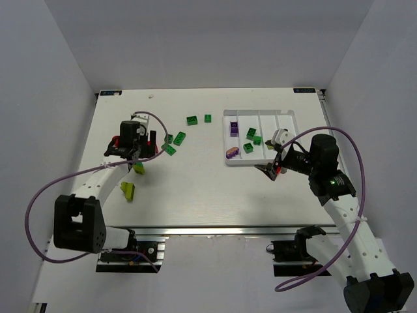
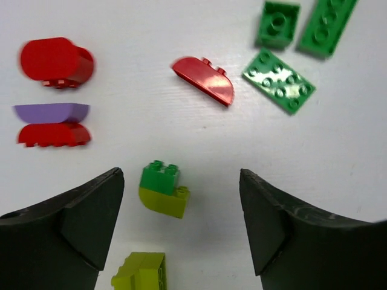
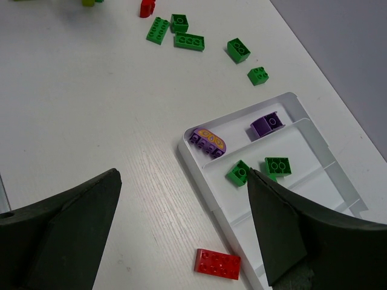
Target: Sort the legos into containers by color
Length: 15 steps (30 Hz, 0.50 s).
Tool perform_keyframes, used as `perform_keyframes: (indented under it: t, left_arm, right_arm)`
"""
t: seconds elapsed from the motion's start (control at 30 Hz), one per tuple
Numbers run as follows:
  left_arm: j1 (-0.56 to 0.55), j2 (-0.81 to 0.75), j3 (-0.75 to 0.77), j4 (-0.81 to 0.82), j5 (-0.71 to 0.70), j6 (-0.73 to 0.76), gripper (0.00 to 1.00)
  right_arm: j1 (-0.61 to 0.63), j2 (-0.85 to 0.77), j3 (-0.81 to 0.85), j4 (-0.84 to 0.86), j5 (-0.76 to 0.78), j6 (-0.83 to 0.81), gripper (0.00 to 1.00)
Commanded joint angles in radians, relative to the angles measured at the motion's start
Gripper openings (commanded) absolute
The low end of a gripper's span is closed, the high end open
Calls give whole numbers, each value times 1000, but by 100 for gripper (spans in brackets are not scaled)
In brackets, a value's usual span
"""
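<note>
Mid-sort: both claws released, a pick pending on the left only.
The left claw [image 2: 180, 187] hangs spread over a green-on-yellow-green brick [image 2: 163, 192] on the desk [image 1: 195, 195], well apart from the tray [image 1: 260, 111]; next it likely must drop and close. The right claw [image 3: 182, 181], spread and empty, hovers near a red brick [image 3: 217, 264] beside the tray, where purple bricks [image 3: 207, 140] and green bricks [image 3: 277, 165] occupy separate compartments.

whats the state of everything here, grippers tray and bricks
left gripper: open, empty, above the green-on-lime brick
right gripper: open, empty
green-on-lime brick: on the table, not gripped
tray: two purple bricks in one compartment, green bricks in the next
red brick: flat on the table, outside the tray
loose green bricks: on the table, unsorted
</note>
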Motion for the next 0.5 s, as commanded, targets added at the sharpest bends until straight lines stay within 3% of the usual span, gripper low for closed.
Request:
perform_keyframes:
  t: [0.0, 0.17, 0.47]
  left_arm:
    - [3, -48, -4, 12, -119, -125, 87]
    - [3, 22, 18, -92, -155, -177, 90]
    - [3, 68, -27, -62, -116, -202, 91]
  right_arm:
    - [5, -2, -4, 36, 2, 13, 89]
    - [6, -2, -4, 36, 2, 15, 89]
    - [5, -7, -4, 38, 3, 16, 89]
